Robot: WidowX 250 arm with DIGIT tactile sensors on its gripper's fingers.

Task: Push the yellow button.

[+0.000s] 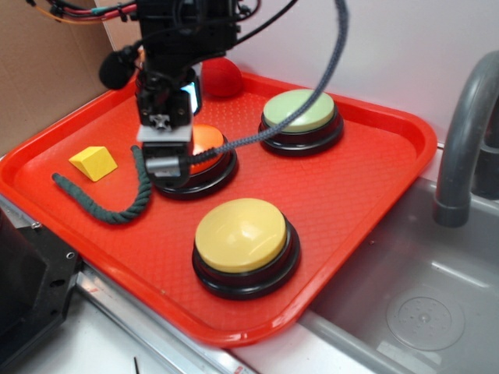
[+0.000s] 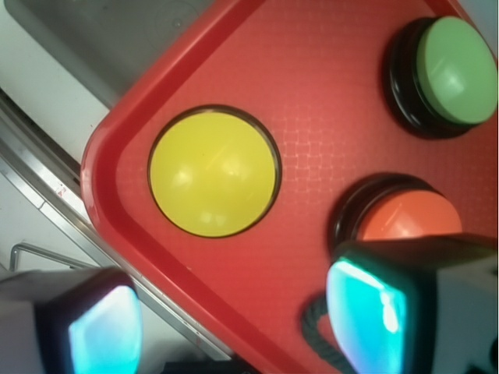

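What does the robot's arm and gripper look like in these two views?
The arm is black, with a black gripper body carrying a white block with a small metal fitting near its base. A grey braided cable loops away from it; orange and red wires run near the top. In the wrist view, the fingers carry glowing cyan-teal pads in dark housings.

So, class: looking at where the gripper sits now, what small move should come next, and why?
Probably shift the gripper sideways toward the yellow button. It hangs over the orange button, so pressing down here would likely hit the wrong one.
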